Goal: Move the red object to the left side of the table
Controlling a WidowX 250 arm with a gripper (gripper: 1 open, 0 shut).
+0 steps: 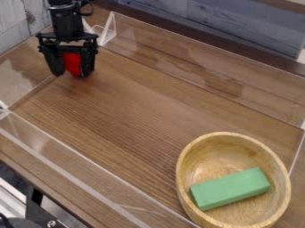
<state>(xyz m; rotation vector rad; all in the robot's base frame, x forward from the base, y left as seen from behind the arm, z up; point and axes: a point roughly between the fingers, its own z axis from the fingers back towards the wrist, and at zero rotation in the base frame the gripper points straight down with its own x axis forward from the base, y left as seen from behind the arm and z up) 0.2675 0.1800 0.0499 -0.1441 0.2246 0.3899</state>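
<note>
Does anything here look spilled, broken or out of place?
Nothing stands out. The red toy sits on the table between the open gripper fingers, and the green block lies in the wooden bowl.

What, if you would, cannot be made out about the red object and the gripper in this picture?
- Red object: its upper part is hidden by the open gripper in the camera view.
- Arm above the gripper: cut off by the top edge.
- Object's surface detail: too small.
</note>
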